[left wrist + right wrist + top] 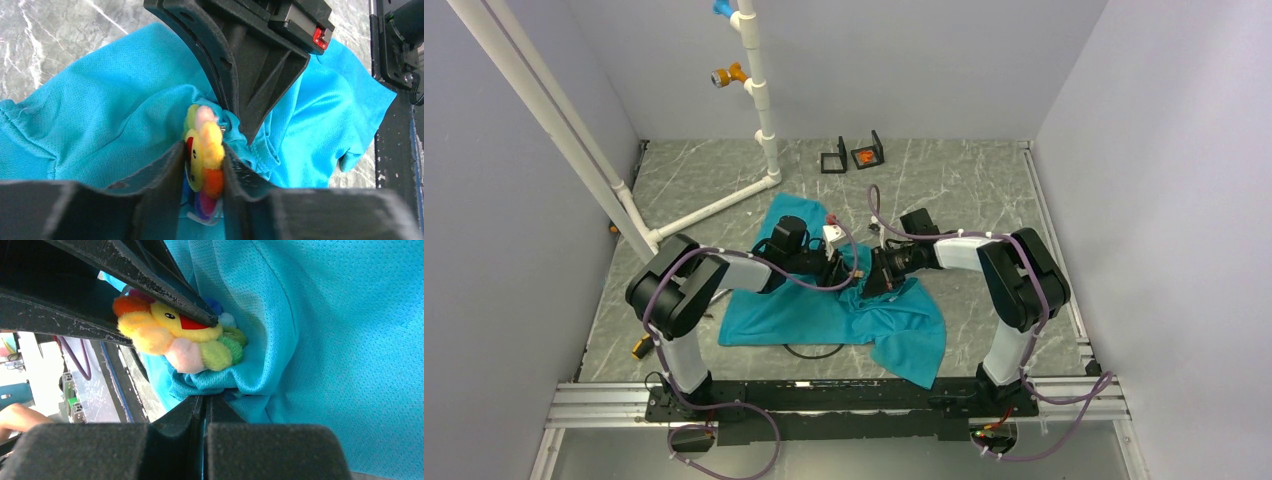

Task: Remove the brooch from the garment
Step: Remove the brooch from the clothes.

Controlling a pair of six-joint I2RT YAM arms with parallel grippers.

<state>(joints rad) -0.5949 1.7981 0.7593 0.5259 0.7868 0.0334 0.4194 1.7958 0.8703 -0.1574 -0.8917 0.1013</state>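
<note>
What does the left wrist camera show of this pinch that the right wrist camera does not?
Only left wrist: the left gripper closing on the plush multicoloured flower brooch edge-on, a finger on each side, and grey marbled table behind. Both: the brooch's eye and red mouth, and the right gripper shut on a fold of the teal-blue mesh T-shirt below it. Both: the brooch against the cloth, not yet off, both arms' fingers meeting there.

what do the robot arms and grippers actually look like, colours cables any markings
Both the left arm and right arm have white links between bulky black joints, with lilac cables looped along them. The left gripper and right gripper are matte black with wedge-shaped, scuffed fingers; the right one's body carries a small red tab.
</note>
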